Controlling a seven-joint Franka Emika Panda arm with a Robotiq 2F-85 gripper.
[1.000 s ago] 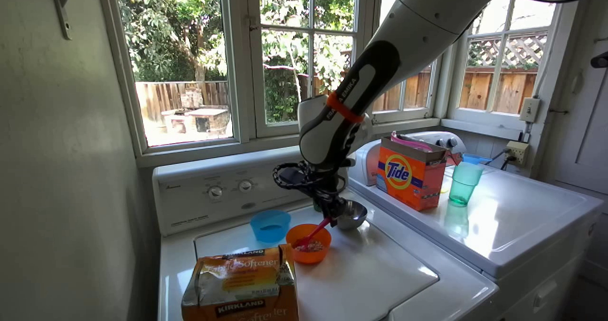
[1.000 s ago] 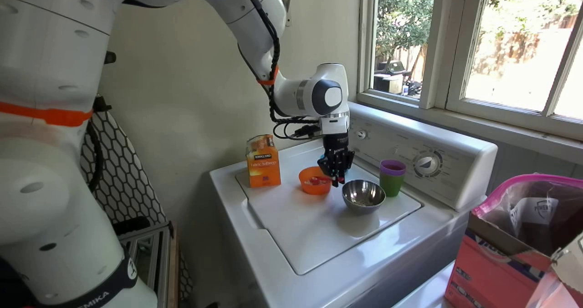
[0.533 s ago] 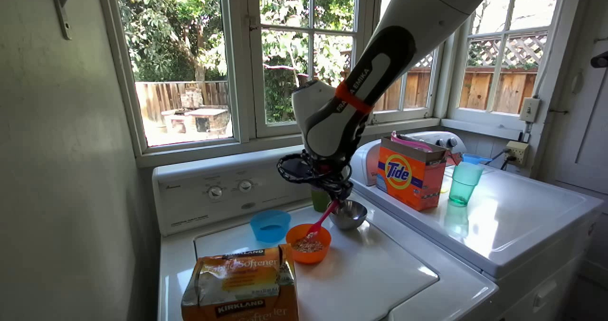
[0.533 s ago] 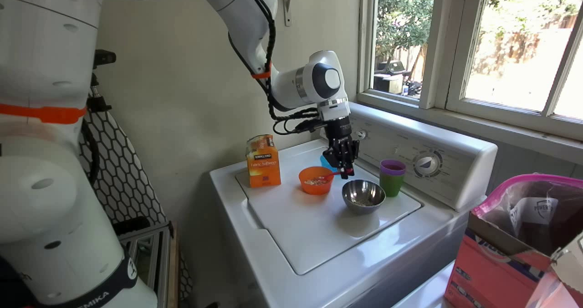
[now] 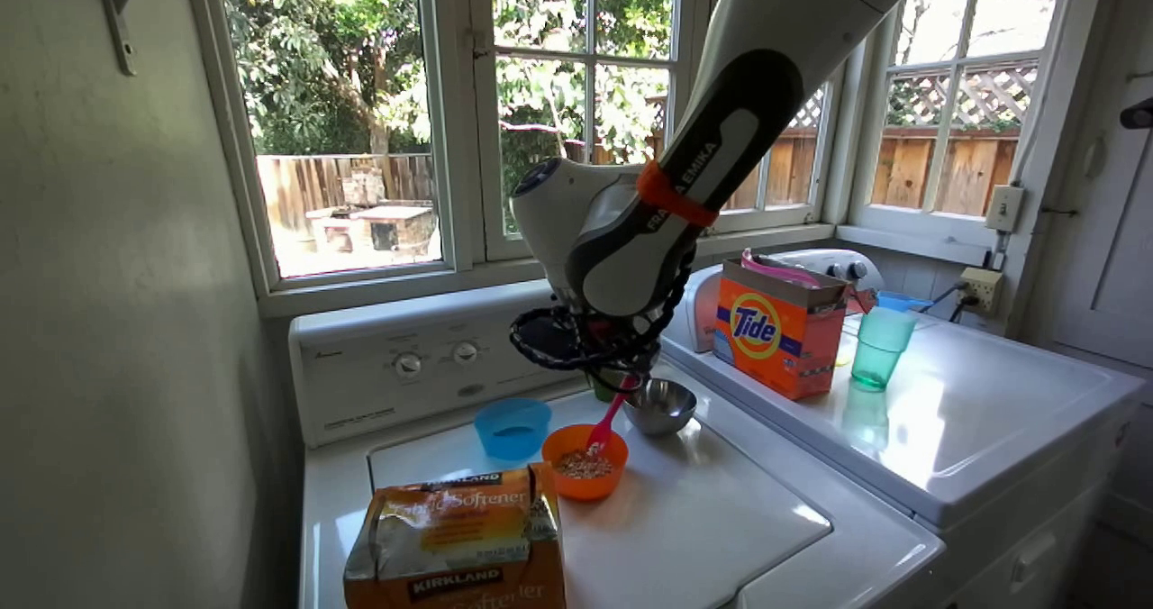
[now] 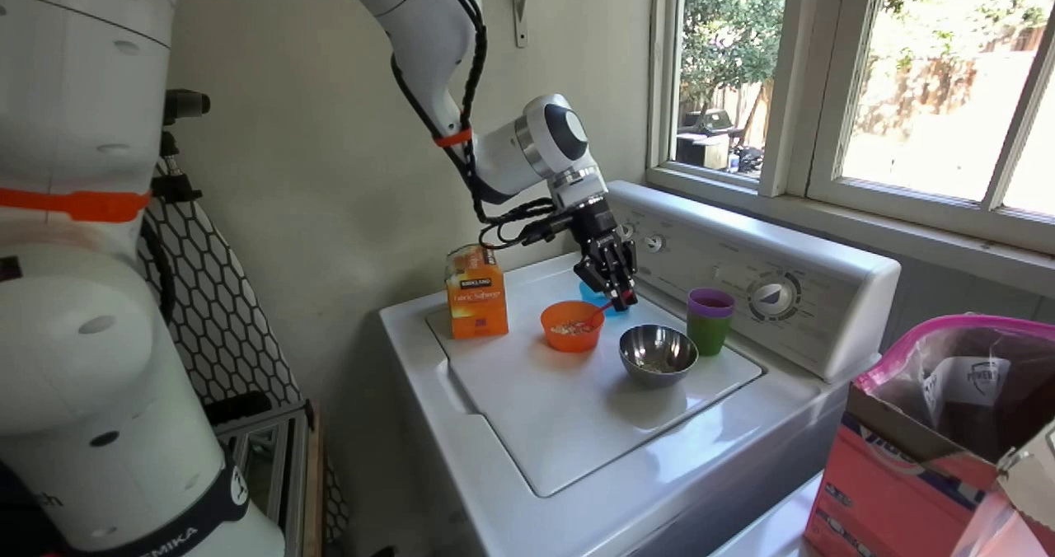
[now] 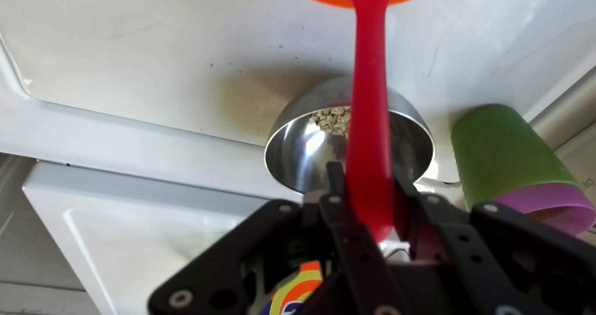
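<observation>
The gripper (image 7: 370, 177) pinches the red spoon (image 7: 370, 96) — long axis slanting down to the orange bowl (image 5: 585, 492), handle toward the washer lid's edge (image 5: 766, 469) by the Tide box (image 5: 757, 325).

Your white arm (image 6: 431, 46), orange bands (image 5: 676, 198), black cables (image 6: 479, 54), EMIKA lettering (image 6: 169, 543) lower left in an exterior view, black gripper (image 7: 369, 177) with silver screws (image 7: 180, 298)

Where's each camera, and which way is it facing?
In an exterior view: by the washer, facing windows; part of the arm shows.
In an exterior view: beside the arm, facing the wall; arm and gripper show.
Wrist view: on the arm, looking down at spoon and steel bowl; gripper shows.
Both exterior views share the orange bowl.
</observation>
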